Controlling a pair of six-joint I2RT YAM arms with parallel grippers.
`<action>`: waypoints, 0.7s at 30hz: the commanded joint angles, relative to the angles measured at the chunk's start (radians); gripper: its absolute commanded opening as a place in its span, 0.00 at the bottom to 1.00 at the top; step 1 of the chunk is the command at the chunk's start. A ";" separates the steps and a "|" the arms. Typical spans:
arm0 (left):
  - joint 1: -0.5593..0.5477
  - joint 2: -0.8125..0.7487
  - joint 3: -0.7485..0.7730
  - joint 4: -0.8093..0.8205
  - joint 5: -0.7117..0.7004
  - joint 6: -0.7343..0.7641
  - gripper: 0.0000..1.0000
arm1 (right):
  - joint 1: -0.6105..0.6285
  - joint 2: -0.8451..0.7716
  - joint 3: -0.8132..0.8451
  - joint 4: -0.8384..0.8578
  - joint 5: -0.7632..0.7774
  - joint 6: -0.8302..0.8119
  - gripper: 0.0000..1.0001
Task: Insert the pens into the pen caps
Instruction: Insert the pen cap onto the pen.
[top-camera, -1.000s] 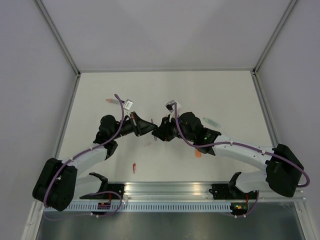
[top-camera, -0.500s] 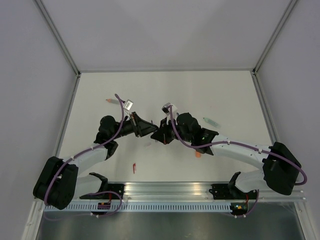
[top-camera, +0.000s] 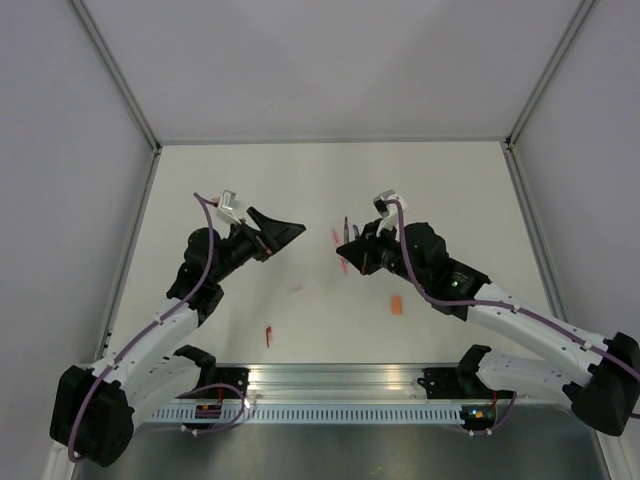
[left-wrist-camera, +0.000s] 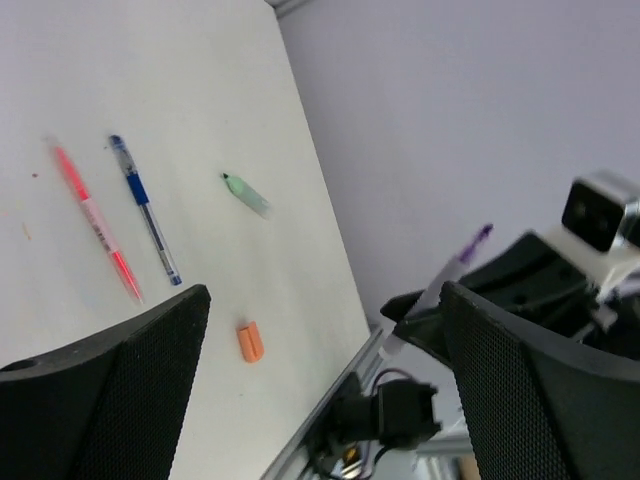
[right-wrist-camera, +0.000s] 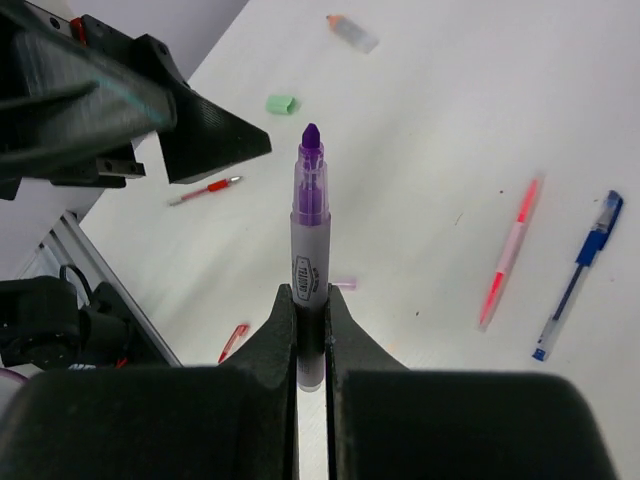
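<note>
Holding, left gripper (top-camera: 288, 230): nothing; my jaws stand wide apart.
Holding, right gripper (right-wrist-camera: 310, 300): purple pen (right-wrist-camera: 309, 215), clamped upright above the table (top-camera: 430, 180).
Progress: I judge my purple pen uncapped, not certain; the green-tipped and orange-tipped pens lie uncapped.
Loose pens: five: short red pen (right-wrist-camera: 205, 190), pink pen (right-wrist-camera: 510, 255), blue pen (right-wrist-camera: 580, 275), green-tipped pen, orange-tipped pen.
Loose caps: four: mint cap (right-wrist-camera: 282, 104), orange cap (left-wrist-camera: 250, 341), pink cap, red cap.
Undecided: nothing.

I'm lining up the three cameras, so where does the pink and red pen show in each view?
Top external: pink and red pen near the picture's centre.
Left wrist: pink and red pen at upper left, lying diagonally.
Right wrist: pink and red pen right of centre.
Shared landmark: blue pen lying alongside it in all three.
</note>
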 joint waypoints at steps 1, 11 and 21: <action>0.007 -0.048 0.149 -0.387 -0.307 -0.218 0.99 | -0.010 -0.065 -0.032 -0.015 0.035 -0.009 0.00; -0.209 0.083 0.453 -1.102 -0.821 -0.730 0.97 | -0.015 -0.166 -0.057 -0.020 0.041 -0.012 0.00; -0.292 0.421 0.527 -1.251 -0.714 -1.189 0.87 | -0.013 -0.265 -0.089 -0.055 0.127 -0.033 0.00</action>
